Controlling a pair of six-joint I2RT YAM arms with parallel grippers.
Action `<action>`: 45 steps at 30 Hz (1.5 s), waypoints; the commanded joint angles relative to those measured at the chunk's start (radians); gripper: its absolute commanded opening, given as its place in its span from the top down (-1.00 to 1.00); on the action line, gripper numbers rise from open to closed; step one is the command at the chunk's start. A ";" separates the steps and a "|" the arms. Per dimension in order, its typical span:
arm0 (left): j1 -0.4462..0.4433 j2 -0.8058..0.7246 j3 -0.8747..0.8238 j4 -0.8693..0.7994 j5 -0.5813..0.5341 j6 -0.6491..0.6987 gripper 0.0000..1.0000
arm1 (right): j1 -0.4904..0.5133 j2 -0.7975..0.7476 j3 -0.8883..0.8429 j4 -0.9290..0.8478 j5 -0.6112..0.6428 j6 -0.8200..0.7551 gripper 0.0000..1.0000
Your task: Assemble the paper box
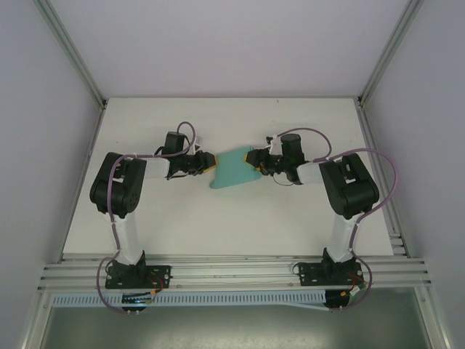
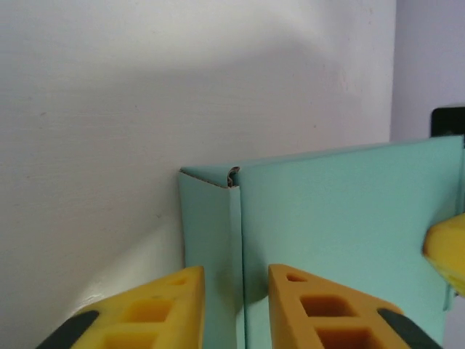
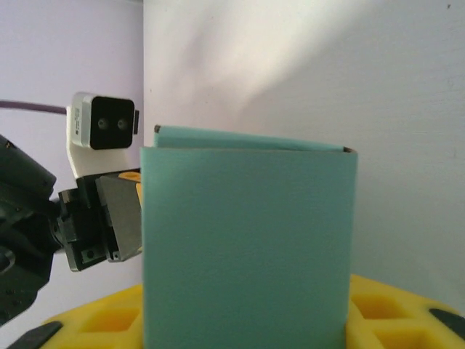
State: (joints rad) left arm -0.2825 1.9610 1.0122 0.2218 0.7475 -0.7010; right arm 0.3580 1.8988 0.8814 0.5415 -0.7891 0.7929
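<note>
Gripping the paper box (image 1: 232, 173), right gripper (image 1: 254, 158) sits at its right edge, fingers (image 3: 392, 313) closed on the card. Left gripper (image 1: 206, 161) at box's left corner, fingers (image 2: 320, 313) straddling the fold, clamp unclear. Box between both.

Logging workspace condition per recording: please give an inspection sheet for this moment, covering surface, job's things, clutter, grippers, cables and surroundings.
Surface: white table, matt.
Job's things: paper box, teal card, partly folded with one corner fold formed, mid-table between the two grippers.
Clutter: nothing seen.
Grippers: left gripper has yellow fingers either side of the box's corner fold; right gripper at the opposite edge, card hiding its gap; grip unclear for both.
Cables: purple cables loop over each arm.
Surroundings: aluminium rails at the near edge, pale walls at the sides.
</note>
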 commanded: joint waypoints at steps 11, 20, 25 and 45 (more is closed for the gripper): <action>-0.140 -0.339 0.158 -0.232 -0.345 0.653 -0.97 | -0.048 -0.110 0.039 -0.155 0.009 0.057 0.23; -0.353 -0.476 0.071 -0.208 -0.411 1.101 -0.97 | -0.145 -0.202 0.037 -0.370 -0.004 0.065 0.23; -0.459 -0.480 0.007 -0.108 -0.587 1.331 -0.97 | -0.191 -0.244 0.034 -0.434 -0.052 0.103 0.25; -0.543 -0.355 -0.029 0.067 -0.721 1.689 -0.97 | -0.225 -0.236 0.144 -0.634 -0.165 0.265 0.38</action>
State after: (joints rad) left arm -0.8268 1.5806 1.0069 0.2153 0.0616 0.9199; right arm 0.1387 1.6798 1.0328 -0.1238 -0.8974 0.9802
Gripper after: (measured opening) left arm 0.985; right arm 0.434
